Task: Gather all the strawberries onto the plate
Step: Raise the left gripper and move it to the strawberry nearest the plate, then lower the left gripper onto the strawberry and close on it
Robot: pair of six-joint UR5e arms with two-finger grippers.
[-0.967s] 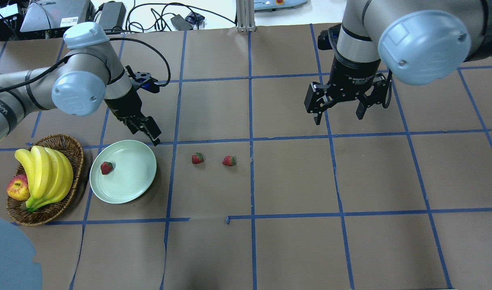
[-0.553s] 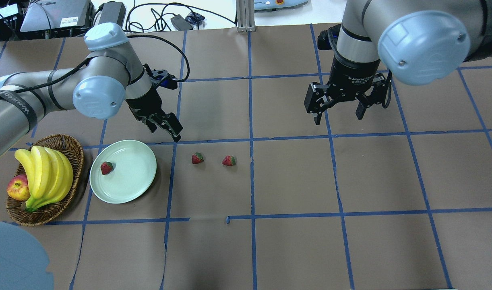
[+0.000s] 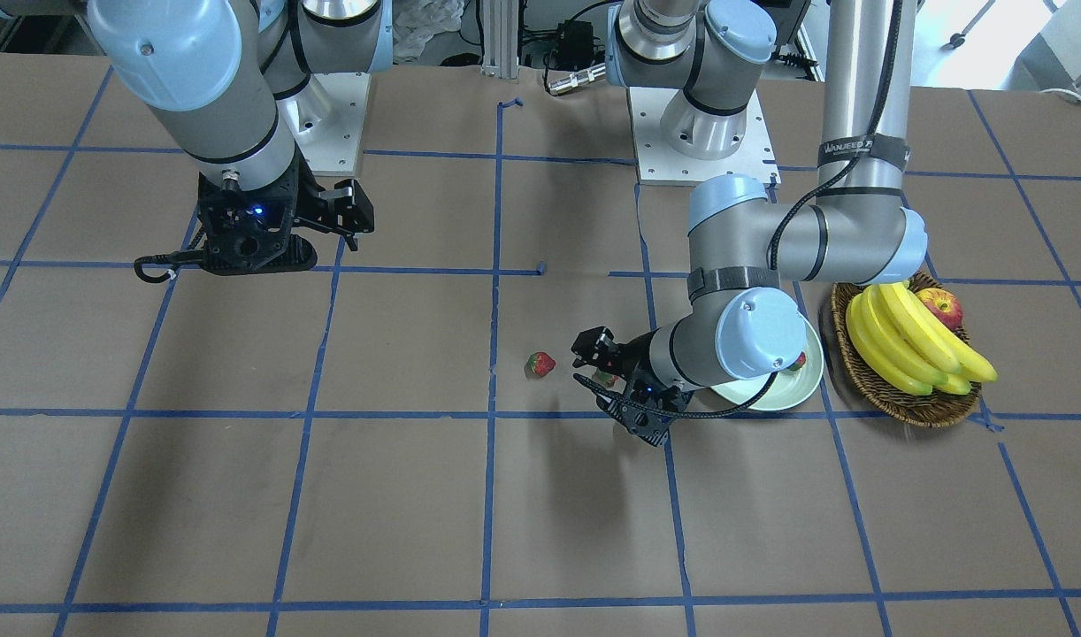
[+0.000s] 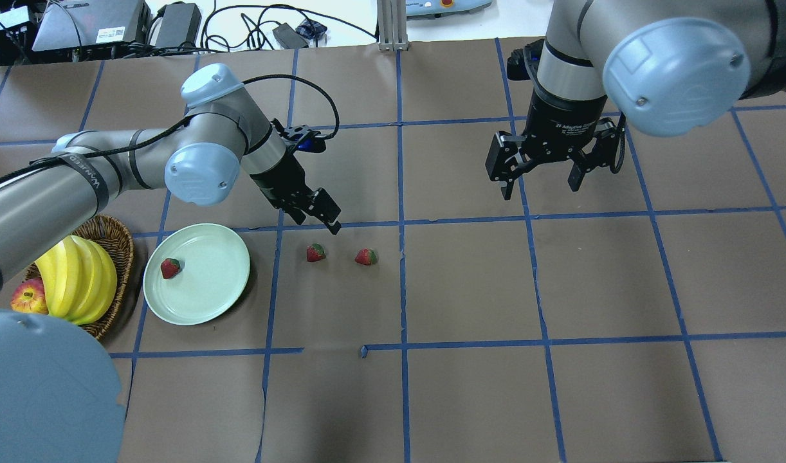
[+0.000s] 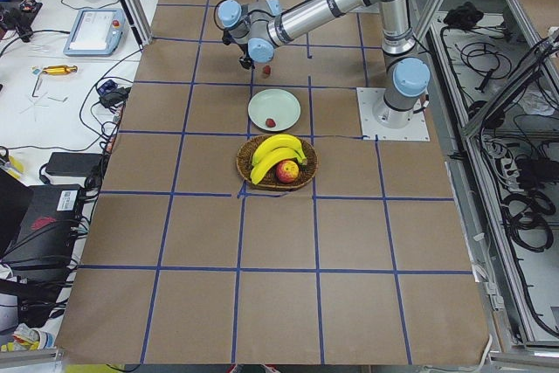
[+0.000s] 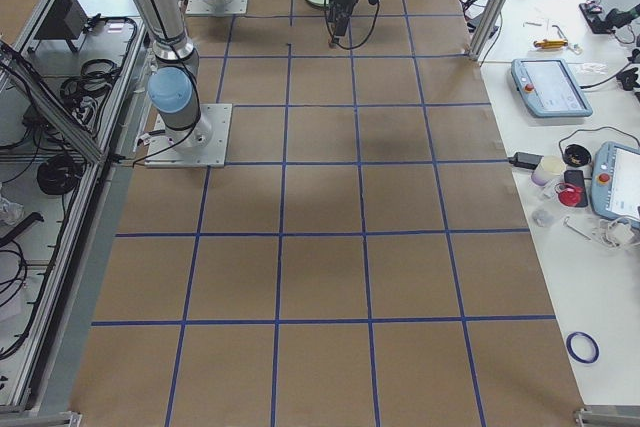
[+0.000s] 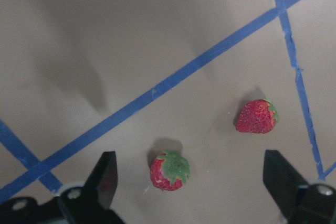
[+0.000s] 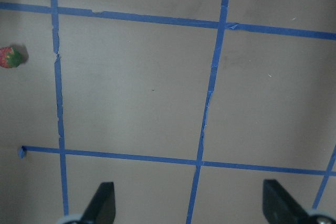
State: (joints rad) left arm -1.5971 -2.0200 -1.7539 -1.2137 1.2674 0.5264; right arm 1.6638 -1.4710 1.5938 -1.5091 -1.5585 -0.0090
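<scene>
While its fingers stand spread wide with nothing between them, the left gripper hangs over the table close to one strawberry, which lies on bare brown paper with open room all round it. A second strawberry lies near it but apart, on the side away from the plate. A third strawberry rests inside the plate, close to the rim that faces the basket. That makes three: one on the plate, two off it. One blue tape line runs between the plate's edge and the loose pair. The basket stands just beside the plate, holding one bunch of bananas and one apple. The right gripper, also spread and empty, hangs well apart from them.
</scene>
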